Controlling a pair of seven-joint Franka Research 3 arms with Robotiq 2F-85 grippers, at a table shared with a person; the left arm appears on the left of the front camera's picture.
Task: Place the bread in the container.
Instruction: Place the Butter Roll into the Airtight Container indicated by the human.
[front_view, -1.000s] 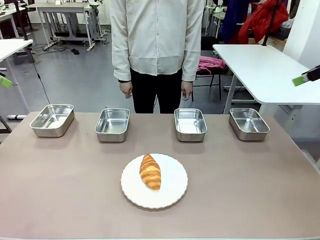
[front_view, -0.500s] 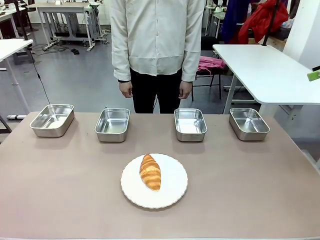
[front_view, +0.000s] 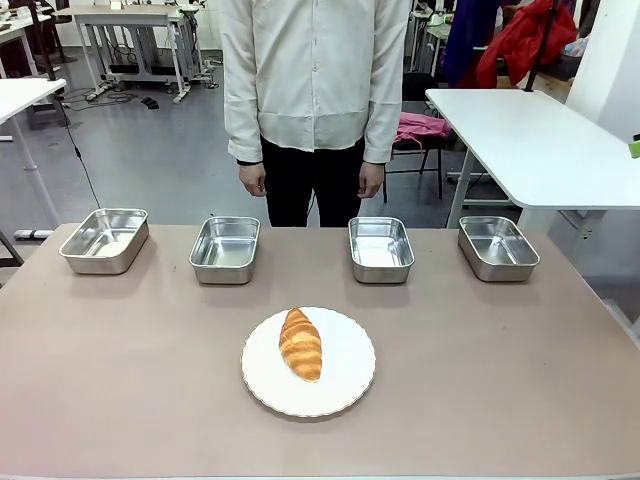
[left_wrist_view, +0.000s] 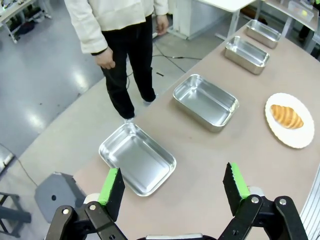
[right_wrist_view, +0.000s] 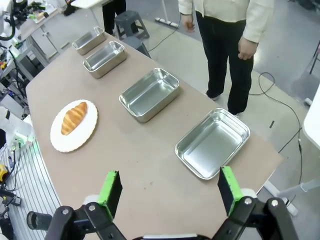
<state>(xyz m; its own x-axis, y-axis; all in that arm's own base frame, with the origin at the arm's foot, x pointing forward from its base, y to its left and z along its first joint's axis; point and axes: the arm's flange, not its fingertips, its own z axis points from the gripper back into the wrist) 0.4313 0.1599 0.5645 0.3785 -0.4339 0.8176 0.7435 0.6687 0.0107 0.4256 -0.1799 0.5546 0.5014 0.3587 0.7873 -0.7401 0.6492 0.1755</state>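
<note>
Now, the golden-brown ridged croissant (front_view: 300, 344) lies on the round white scalloped plate (front_view: 345, 385), mid-tabletop toward the near edge. Its long axis runs near edge to far edge, a touch skewed. The left gripper (left_wrist_view: 172, 175) hangs high over the left end and the right gripper (right_wrist_view: 168, 182) over the right end, both spread wide and empty, well apart from the croissant, neither clearly nearer. Four shiny rectangular stainless-steel pans line the far edge, the left-middle pan (front_view: 224, 249) and right-middle pan (front_view: 380, 248) closest. Which one is meant, I can't tell. There's bare tabletop all round the plate.
</note>
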